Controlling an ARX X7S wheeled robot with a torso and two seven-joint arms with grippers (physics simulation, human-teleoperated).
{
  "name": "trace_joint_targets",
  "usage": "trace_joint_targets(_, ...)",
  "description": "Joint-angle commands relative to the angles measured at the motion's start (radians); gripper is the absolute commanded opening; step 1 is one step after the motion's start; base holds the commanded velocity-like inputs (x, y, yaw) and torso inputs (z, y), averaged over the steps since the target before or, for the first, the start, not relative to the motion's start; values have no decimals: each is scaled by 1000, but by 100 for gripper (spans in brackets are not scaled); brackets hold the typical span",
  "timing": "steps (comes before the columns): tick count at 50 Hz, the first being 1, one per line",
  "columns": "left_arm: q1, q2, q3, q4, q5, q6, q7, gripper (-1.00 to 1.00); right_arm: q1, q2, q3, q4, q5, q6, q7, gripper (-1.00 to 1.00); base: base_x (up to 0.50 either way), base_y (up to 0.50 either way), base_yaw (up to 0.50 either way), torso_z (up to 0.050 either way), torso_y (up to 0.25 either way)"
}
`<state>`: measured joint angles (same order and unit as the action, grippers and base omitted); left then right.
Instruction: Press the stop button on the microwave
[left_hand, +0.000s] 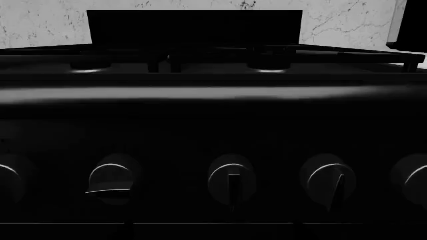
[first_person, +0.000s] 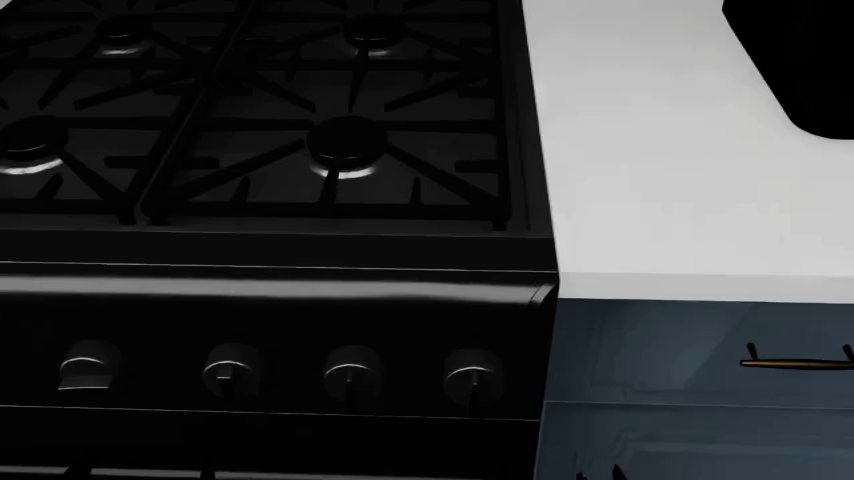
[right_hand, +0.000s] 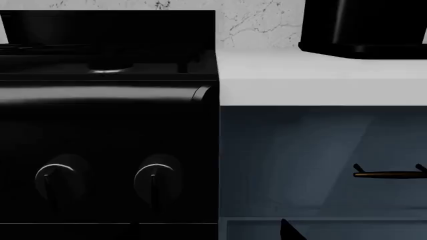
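The microwave is a black box whose lower corner shows at the far right of the white counter in the head view (first_person: 801, 60). It also shows in the right wrist view (right_hand: 363, 25) and at the edge of the left wrist view (left_hand: 408, 25). Its stop button and control panel are out of view. Two small dark tips at the bottom edge of the head view (first_person: 598, 472) and one dark tip in the right wrist view (right_hand: 288, 231) may be my right gripper's fingers; whether they are open or shut does not show. My left gripper's fingertips just show at the bottom left edge of the head view.
A black gas stove (first_person: 267, 130) with grates and burners fills the left. Its front knobs (first_person: 352, 368) face me and show in both wrist views (left_hand: 232, 179) (right_hand: 155, 180). The white counter (first_person: 641, 180) lies to the right, over a blue-grey drawer with a brass handle (first_person: 798, 362).
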<state>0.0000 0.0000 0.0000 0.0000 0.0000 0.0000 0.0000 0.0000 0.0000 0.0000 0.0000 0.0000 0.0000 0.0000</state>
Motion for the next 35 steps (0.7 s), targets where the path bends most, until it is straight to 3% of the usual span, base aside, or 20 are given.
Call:
trace_joint_targets(1, -7, -63, 75, -8, -63, 6, -74, 100, 2, 13, -16, 2, 13, 0, 15, 100, 0, 0, 0, 0, 0)
trace_joint_targets(14, 52, -90, 107, 87, -44, -50, -109, 100, -40, 51, -80, -75, 2, -23, 83, 100, 0, 0, 0, 0, 0)
trace_joint_targets(28, 105, -130, 125, 169, -33, -128, -137, 100, -14, 77, -114, -218, 3, 74, 110, 100, 0, 0, 0, 0, 0)
trace_joint_targets(35, 213, -183, 44, 247, -17, -173, -199, 100, 36, 91, -116, -322, 0, 157, 123, 100, 0, 0, 0, 0, 0)
